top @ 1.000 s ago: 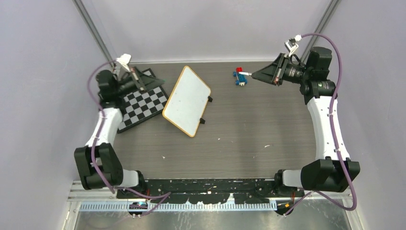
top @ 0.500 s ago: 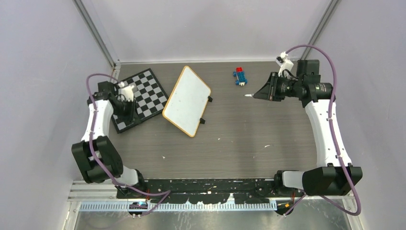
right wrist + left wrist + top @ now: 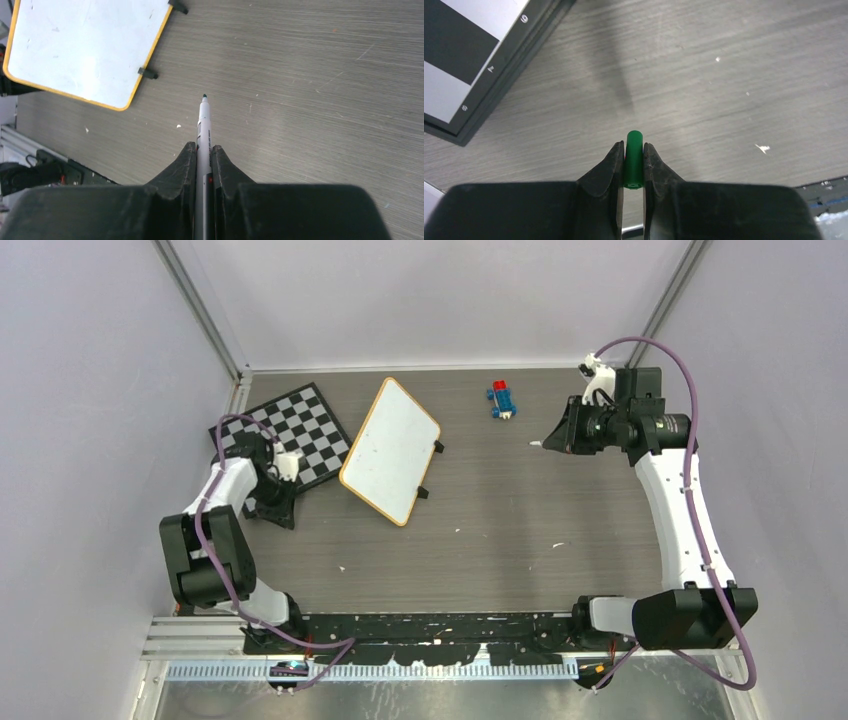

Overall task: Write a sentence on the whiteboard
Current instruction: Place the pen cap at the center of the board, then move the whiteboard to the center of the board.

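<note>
Left end effector [image 3: 634,147] pinches a green cap [image 3: 634,162]; right end effector [image 3: 202,148] clamps an uncapped white marker [image 3: 204,122]. Tan-framed white whiteboard [image 3: 85,45] ahead-left of it is blank, so all the writing remains.

The left hand [image 3: 634,147], pinching a green cap [image 3: 634,162], now hangs over the counter [image 3: 500,520] beside the checkerboard's [image 3: 310,430] near edge, no longer at its far corner. The right hand [image 3: 552,439] now holds its marker [image 3: 203,130] farther from the toy blocks [image 3: 502,400].

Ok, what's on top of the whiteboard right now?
Nothing: the whiteboard face is bare, no writing, just faint smudges. Two black clips sit on its edge. Whatever lies beneath it is covered.
</note>
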You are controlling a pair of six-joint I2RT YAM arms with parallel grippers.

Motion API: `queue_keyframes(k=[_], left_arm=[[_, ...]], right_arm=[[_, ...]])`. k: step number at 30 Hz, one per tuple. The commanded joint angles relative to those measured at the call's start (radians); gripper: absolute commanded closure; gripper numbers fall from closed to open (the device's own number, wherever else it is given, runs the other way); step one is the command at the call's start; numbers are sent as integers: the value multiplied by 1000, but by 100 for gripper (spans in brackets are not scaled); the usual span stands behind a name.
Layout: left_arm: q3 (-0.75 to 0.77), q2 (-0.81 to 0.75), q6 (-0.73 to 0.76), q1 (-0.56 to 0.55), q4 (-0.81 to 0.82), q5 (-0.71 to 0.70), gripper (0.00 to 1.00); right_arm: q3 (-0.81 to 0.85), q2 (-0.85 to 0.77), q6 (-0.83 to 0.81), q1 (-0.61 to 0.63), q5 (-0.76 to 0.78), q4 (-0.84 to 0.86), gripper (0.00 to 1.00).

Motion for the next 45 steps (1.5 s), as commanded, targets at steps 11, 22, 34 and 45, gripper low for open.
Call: queue_keyframes(k=[11,22,34,45], left_arm=[[-59,104,-77,-70,182,-120,95],[50,-30,-75,-81,30,-99,59],[651,-4,71,-225,-185,97,19],[689,195,375,-733,-126,181,31]], right_arm=[[-38,-77,74,-4,47,125,100],[-30,-79,58,-5,14,123,100],[-19,-59,-25,-18,-60,79,100],[-61,-70,-34,-184,-165,51,100]])
